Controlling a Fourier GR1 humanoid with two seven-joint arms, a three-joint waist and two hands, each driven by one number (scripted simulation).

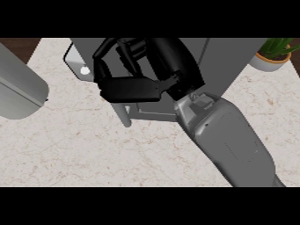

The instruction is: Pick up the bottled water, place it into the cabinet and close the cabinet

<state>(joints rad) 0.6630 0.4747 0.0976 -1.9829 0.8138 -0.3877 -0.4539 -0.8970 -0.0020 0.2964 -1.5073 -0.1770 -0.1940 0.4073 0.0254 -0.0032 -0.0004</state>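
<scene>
My right hand (134,88) reaches from the lower right up to the front of the grey cabinet (220,66) at the counter's far side. It covers the cabinet's middle. Just left of the hand a grey rounded panel (75,61) with a small white knob (85,70) stands out from the cabinet, and the hand's left side lies close against it. A narrow grey upright edge (127,115) shows under the hand. No bottled water is visible; the hand and forearm hide whatever is behind them. Only the forearm (9,85) of my left arm shows, at the left edge.
A potted plant (272,55) in a white pot stands at the back right beside the cabinet. The pale marble counter (81,154) spreads across the foreground. Dark floor shows past its left and right edges.
</scene>
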